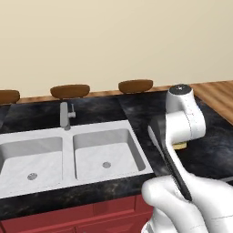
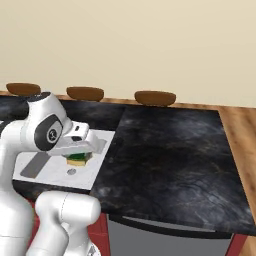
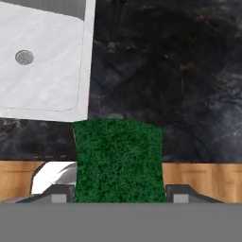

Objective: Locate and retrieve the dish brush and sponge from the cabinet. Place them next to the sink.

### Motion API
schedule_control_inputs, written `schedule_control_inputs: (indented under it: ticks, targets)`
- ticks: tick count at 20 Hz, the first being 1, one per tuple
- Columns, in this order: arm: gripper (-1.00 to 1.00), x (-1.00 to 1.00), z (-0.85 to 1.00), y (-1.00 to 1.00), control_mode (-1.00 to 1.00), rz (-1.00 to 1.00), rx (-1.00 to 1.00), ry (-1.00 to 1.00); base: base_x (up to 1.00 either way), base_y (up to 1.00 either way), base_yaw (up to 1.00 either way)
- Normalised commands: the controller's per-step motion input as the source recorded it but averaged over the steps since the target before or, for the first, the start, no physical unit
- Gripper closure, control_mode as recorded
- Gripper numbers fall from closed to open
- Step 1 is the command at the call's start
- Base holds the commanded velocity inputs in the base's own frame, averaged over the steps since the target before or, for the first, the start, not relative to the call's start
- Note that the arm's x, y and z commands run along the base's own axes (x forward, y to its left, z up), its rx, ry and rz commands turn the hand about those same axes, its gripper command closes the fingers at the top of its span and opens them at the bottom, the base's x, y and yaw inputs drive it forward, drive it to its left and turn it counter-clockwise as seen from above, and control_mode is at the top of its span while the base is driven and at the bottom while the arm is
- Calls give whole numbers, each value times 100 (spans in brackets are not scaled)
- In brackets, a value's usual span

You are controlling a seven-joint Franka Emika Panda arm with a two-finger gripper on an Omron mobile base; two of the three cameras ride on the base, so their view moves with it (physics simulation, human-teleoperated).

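Plainly unlabelled sponge (image 3: 118,160) between gripper (image 3: 118,194) fingers, beside sink (image 3: 84,61).

White arm (image 1: 184,119) of smooth, rounded, glossy shells, thick and tubular. Dark grey round cap with a tiny pale dot on the top joint in the left base view. Black band running lengthwise along the near link, set into the white casing. Bulky rounded white shoulder at the near bottom. In the right base view, dark grey oval panel on the side of the rounded wrist housing, marked with a small white ring. Flat pale grey block with a small dark window at the hand. Two small dark grey finger tips (image 3: 57,194) with lighter square faces, seen in the hand view.
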Motion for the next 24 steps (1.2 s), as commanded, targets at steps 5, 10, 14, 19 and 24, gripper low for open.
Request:
schedule_control_inputs:
  ticks: [5, 10, 14, 19, 24]
  targets:
    - [100, 92, -69, -25, -100, 13, 1, 16, 0, 0, 0]
    - [100, 83, -61, -19, -100, 12, 4, 5, 0, 0, 0]
    - [100, 53, -53, -7, -100, 6, 7, 2, 0, 0, 0]
    - [100, 36, -57, 1, -100, 0, 6, 6, 0, 0, 0]
    - [100, 35, -49, 0, -100, 0, 1, 2, 0, 0, 0]
